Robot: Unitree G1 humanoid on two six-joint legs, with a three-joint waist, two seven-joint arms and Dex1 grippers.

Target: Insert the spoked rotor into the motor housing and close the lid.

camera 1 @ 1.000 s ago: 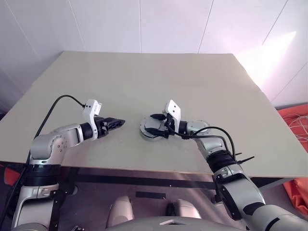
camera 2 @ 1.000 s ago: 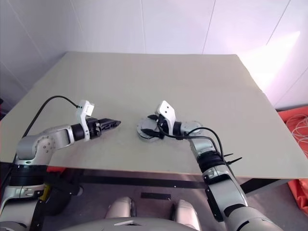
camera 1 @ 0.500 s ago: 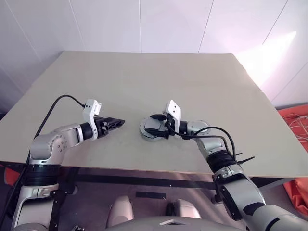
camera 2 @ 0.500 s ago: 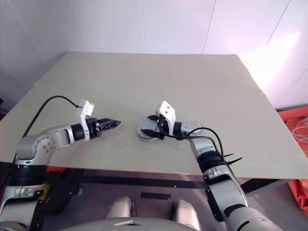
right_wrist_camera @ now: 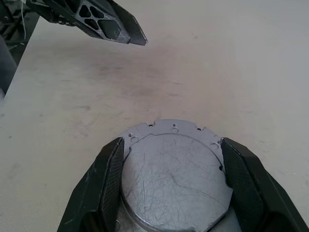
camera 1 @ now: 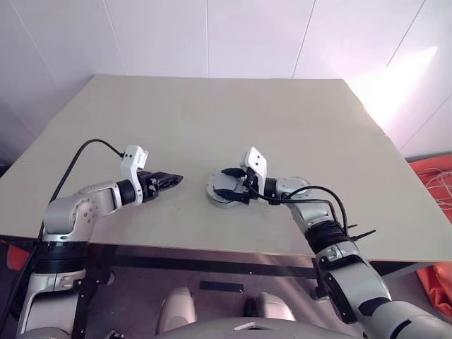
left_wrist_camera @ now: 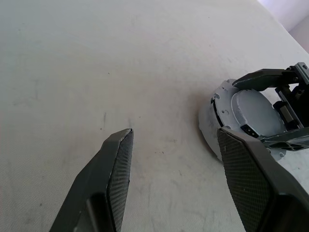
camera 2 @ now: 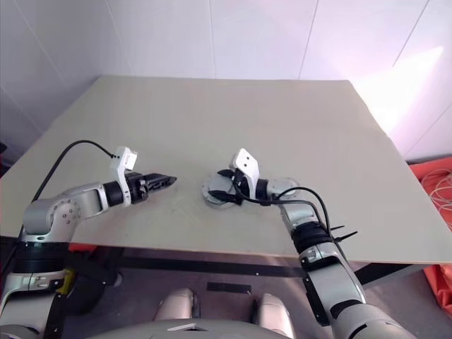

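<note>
Right claw (camera 1: 231,185): fingers spread wide, one on each side of the lid (right_wrist_camera: 175,181), straddling it from above. Whether the pads actually touch the rim I cannot tell. The lid lies flat and closed over the motor housing (left_wrist_camera: 215,126); its scratched grey top faces up, with the notched housing flange showing around it. The rotor is presumably already inside, under the lid. Judgement: the straddle serves to seat or square the lid, so the task looks close to done.

Left claw (camera 1: 169,180): open, empty, held off the worktop (camera 1: 212,120) a short way to the left of the housing, fingers pointing toward it. Likely parked there to stay out of the right arm's path while ready to steady the housing.

Room: the housing sits in the near half of the worktop, closer to the front edge than to the back, but not at the lip. Bare surface on all sides; nothing else lies near. Both arms can withdraw freely upward or sideways. Only tight spot: the gap between the two claws.
</note>
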